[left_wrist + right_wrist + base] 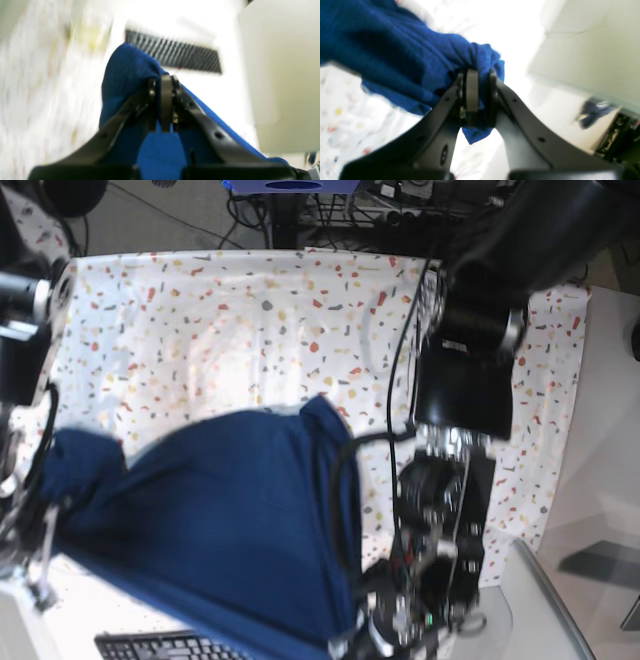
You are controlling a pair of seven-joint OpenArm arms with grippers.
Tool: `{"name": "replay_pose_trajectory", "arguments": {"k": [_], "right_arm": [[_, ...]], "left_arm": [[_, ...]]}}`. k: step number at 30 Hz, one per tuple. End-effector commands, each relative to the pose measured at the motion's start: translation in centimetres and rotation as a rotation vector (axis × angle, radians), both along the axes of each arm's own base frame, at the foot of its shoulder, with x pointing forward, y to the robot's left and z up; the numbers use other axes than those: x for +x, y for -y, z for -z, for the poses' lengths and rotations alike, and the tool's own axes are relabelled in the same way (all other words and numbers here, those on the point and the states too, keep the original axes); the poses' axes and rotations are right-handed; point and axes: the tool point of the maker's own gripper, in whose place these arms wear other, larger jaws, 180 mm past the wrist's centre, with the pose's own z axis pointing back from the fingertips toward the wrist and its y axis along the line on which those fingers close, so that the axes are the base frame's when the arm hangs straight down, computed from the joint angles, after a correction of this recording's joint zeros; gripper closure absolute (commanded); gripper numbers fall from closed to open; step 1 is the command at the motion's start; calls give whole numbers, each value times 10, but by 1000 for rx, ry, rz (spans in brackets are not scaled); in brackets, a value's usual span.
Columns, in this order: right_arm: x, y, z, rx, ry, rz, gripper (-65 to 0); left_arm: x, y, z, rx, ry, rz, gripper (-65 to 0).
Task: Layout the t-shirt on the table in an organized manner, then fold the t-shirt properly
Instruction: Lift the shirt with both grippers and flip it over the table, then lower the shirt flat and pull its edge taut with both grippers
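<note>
- Two sets of jaws are pinched on cloth in front of you: the left gripper (162, 105) has its black pads pressed together with the dark navy-blue soft fabric t-shirt (127, 75) bunched over and behind them, blue cloth showing below the tips as well.
- Your right gripper (478, 100) is clamped the same way, a wad of the same blue fabric squeezed between its pads and a small tail of cloth hanging out under them.
- From the base view, you hold the t-shirt (220, 520) lifted between the two arms, spread as one broad sheet; its long axis runs across the picture, from the bunched end at the left edge to the raised corner near the middle and the edge falling down beside the left arm's black links (440, 550).
- You can see the sheet sag toward the near side, its lower hem reaching down to a black keyboard (150, 646) at the bottom edge. Which end is collar and which is hem, you cannot tell; both wrist views are blurred.
- The white cloth-covered table speckled with red, orange, yellow and grey flecks (230, 320) lies bare beyond the shirt's far edge.
- What looks like a clear, yellowish jar shows, blurred, at the upper left of the left wrist view; that view also adds a dark ribbed strip (175, 53) on the bright surface past the shirt, and a pale grey block (282, 75) to its right.
</note>
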Motion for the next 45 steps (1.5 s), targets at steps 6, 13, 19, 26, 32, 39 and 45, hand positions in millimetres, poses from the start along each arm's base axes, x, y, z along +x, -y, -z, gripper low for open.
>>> {"name": "replay_pose_trajectory", "arguments": {"k": [6,13,19,26,32,39,45], "right_arm": [[40,56,-137,-121,261,86,0],[-4,76,-177,-286,329,145,0],[-74,29,-85,-313,163,60,0],[-176,-51,84,-41,-191,-38,0],[-232,-104,176,186,-375,-77,0],[-252,-102,190,206,-422,-57,0],[-254,-82,184,198,-403,12,-41]], "left_arm": [[30,-6,-141,-23,374,-82,0],[-16,5,-177,-85,509,-39,0],[-78,-16,-59,-70,305,-59,0],[-193,-47,131,58,-167,-71,0],[-258,-88,202,204,-295,-121,0],[-283,-102,231,257,-373,-122,0],[-292,-102,236,256,-399,-121,0]]}}
